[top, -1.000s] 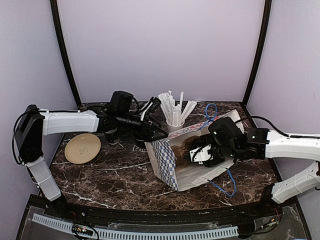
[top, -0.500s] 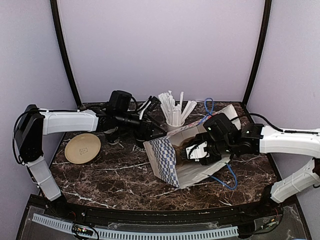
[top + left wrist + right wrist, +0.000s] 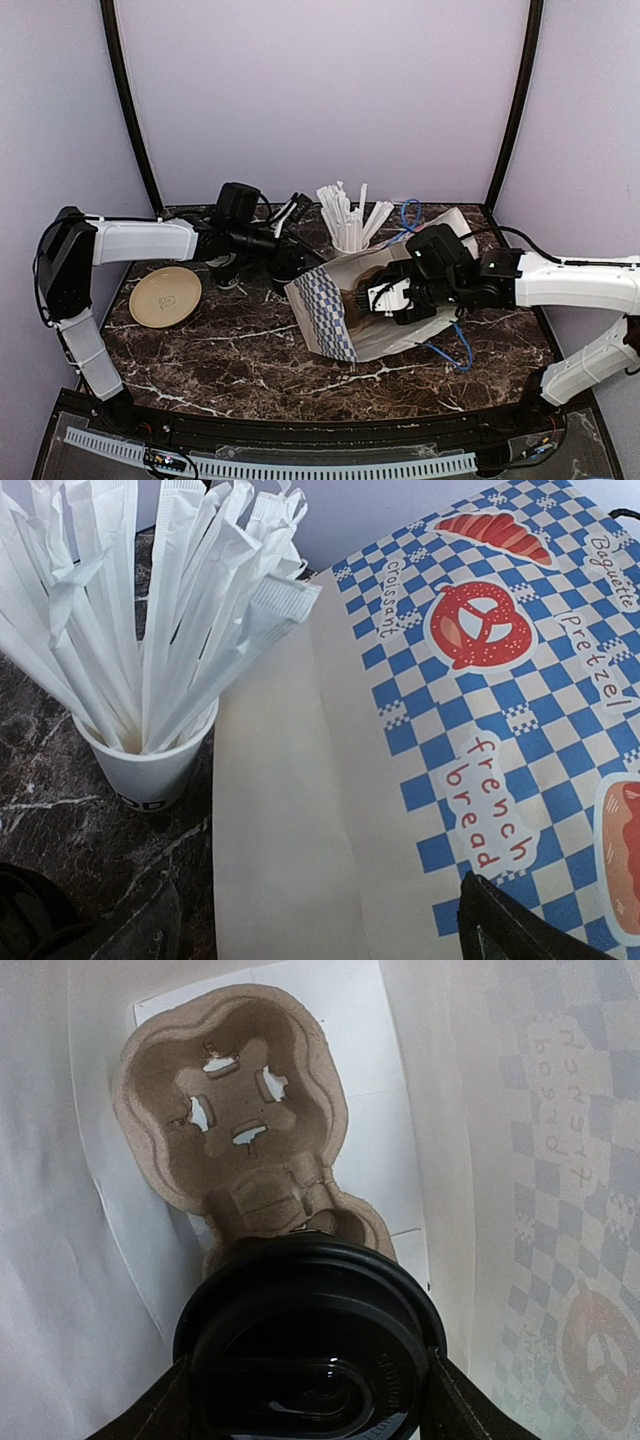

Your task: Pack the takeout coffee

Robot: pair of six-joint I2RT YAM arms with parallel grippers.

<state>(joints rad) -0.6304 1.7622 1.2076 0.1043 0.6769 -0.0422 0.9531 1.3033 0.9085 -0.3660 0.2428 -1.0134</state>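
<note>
One takeout coffee (image 3: 312, 1345) inside the bag (image 3: 326, 315).
Your right gripper (image 3: 308, 1405) clamps it above the carrier (image 3: 235, 1110); your left gripper (image 3: 320, 935) gapes empty.

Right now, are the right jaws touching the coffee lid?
Touching. Right wrist view: the right gripper has its jaws pressed against both sides of the takeout coffee lid.

**White Shells, Black Joints**

The left arm (image 3: 140, 240) and right arm (image 3: 575, 282) wear smooth white tubular covers between bulky black joint housings. Thin black cables (image 3: 515, 238) loop along each arm. The right wrist carries a small white plate (image 3: 385, 297), and the fingers (image 3: 150, 1415) beyond it are dark and matte.
</note>
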